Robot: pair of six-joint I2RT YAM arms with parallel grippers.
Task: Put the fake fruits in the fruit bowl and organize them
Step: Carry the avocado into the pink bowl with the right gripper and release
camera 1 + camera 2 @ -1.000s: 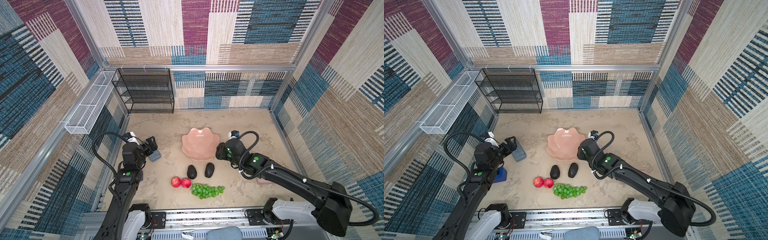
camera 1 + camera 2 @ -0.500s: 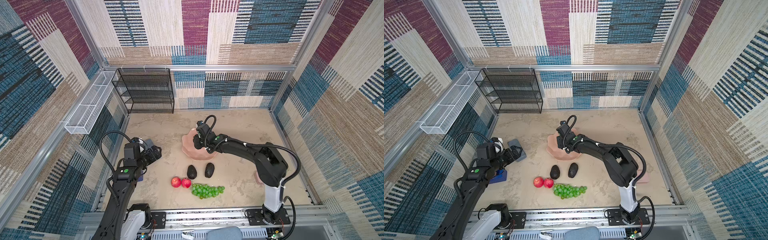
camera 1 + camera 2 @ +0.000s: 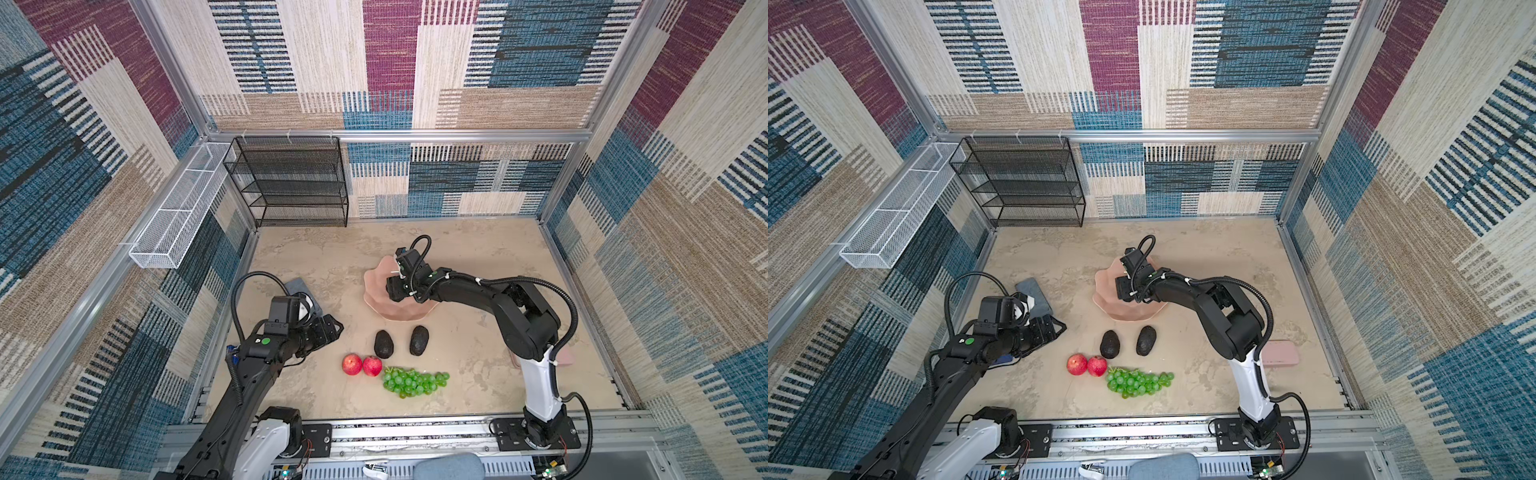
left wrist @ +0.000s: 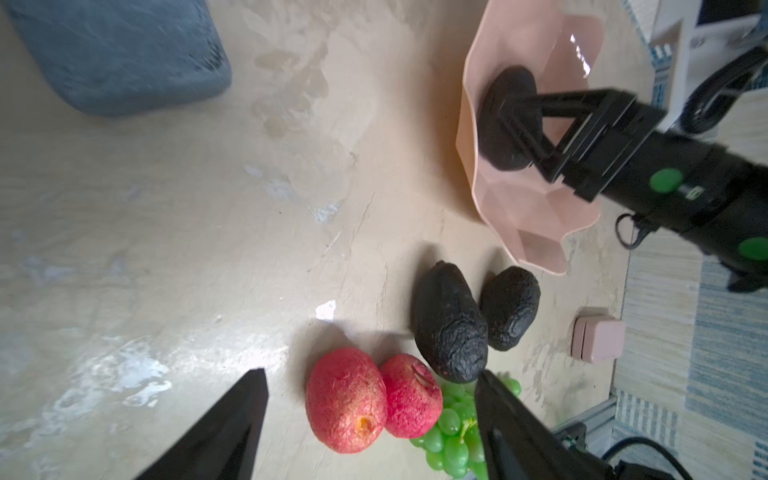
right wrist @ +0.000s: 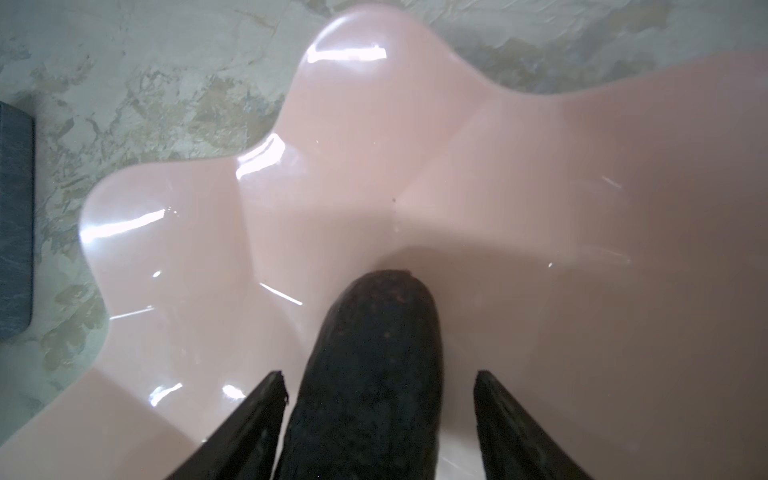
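While the right jaws are standing open around one avocado (image 5: 370, 374) lying in the fruit bowl (image 5: 174, 232), the left jaws are hanging open above the counter (image 4: 166, 208), close to two red fruits (image 4: 347, 405), two more avocados (image 4: 451, 328) and the grapes (image 3: 413, 381), all lying outside the bowl.

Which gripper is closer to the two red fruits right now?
Left. The left gripper hovers close beside the red fruits; the right gripper is farther off, over the fruit bowl.
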